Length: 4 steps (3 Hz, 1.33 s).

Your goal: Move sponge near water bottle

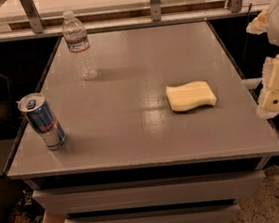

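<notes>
My gripper [276, 92] hangs just beyond the right edge of the flat grey tabletop [143, 148], apart from the sponge; it is released. The pale yellow foam sponge with wavy edges [191, 96] lies flat near the right edge. The clear ribbed plastic water bottle with a white cap [79, 47] stands upright near the far-left corner, well apart from the sponge. A blue-and-silver drink can [42, 122] stands at the near-left corner.
</notes>
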Tool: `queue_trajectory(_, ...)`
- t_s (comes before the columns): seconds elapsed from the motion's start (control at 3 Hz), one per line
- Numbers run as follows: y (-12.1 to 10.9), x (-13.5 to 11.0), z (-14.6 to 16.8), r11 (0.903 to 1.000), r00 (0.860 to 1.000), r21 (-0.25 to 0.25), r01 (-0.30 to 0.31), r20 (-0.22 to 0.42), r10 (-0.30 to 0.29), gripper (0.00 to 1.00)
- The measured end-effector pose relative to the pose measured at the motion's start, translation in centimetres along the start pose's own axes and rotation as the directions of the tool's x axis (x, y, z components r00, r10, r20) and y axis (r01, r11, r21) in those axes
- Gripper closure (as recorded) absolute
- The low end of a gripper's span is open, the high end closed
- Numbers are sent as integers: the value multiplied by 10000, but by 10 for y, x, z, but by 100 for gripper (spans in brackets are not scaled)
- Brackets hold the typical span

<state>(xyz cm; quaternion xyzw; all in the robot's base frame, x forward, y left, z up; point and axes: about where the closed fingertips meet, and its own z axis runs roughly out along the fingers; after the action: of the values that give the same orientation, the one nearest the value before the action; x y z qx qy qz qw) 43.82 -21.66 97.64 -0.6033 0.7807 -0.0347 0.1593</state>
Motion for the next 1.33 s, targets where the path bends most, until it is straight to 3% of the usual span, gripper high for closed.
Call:
queue_trajectory(0.67,-6,3,7,9998,9998,106,163,139,-164,0)
queue_trajectory(1.33,-28,-10,47,9891,9891,-161,1463,177,-1460,0)
